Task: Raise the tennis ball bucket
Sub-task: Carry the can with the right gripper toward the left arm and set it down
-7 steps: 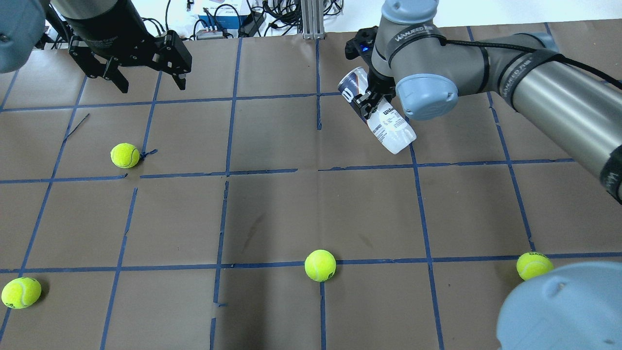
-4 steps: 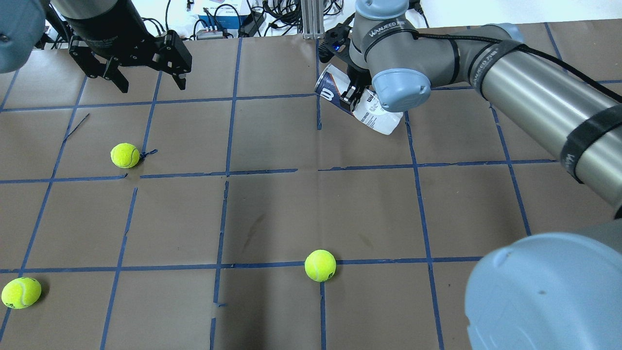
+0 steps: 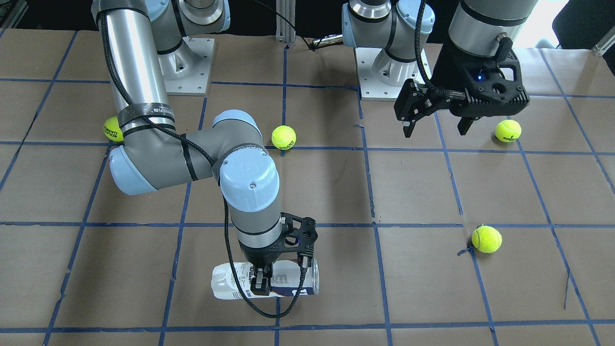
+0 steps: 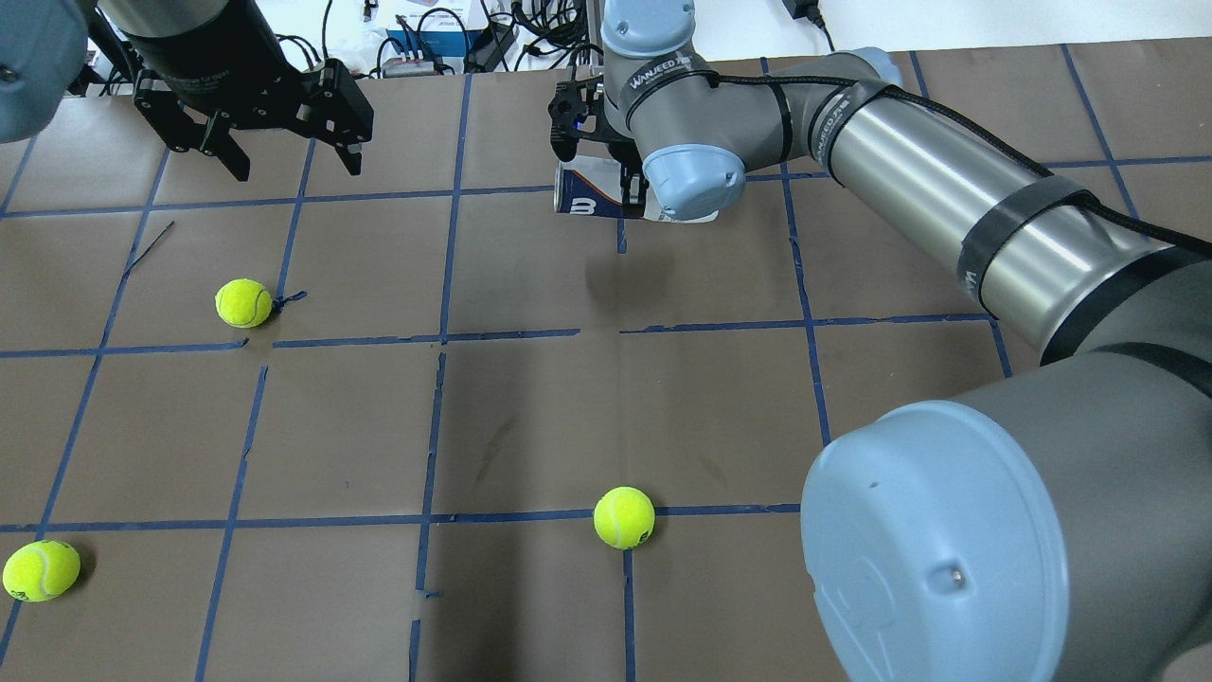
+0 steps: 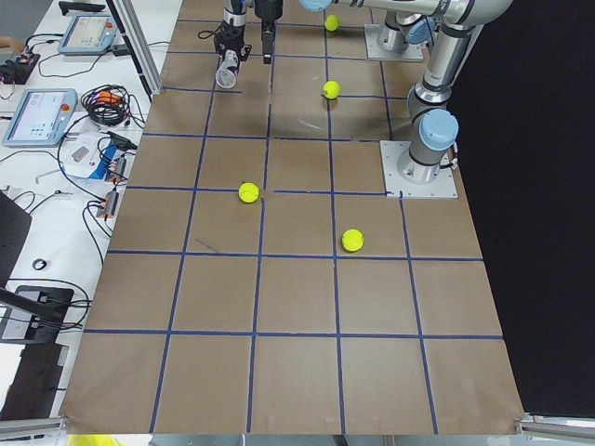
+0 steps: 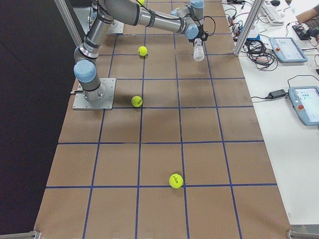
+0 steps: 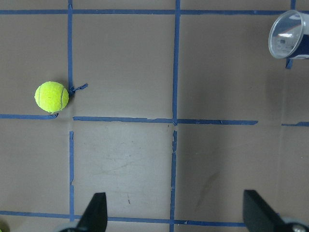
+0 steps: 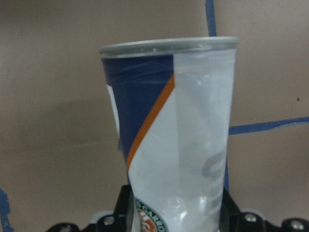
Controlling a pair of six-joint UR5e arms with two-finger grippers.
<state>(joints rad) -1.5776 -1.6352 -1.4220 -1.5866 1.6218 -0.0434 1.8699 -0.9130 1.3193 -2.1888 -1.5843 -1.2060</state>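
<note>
Brown-paper bench [image 3: 423, 192], gridded with blue tape [image 3: 413, 224].

Front-facing view: right gripper [image 3: 281, 279] has its fingers clamped across the tennis ball bucket [image 3: 228, 286] near mid-length. Bucket is horizontal, with the silvery rim toward this view's right and the white end toward its left. Left gripper [image 3: 436, 129] hangs well apart from it, fingers spread, nothing between them. Four tennis balls [image 3: 486, 239] lie loose; one is partly hidden behind the right arm.

Overhead view: bucket horizontal under the right wrist, navy end showing. Its soft shadow [image 4: 615, 277] falls on the paper apart from it, so the bucket is off the bench. Left fingers apart.

Exterior left: bucket small at the far end, rim toward the camera.

Exterior right: bucket hangs pale under the near arm's wrist.

Left wrist view: bucket's open mouth at upper right, one ball at left by a tape crossing.

Right wrist view: bucket fills the centre, gripped near mid-length, rim away from the camera, paper behind.
</note>
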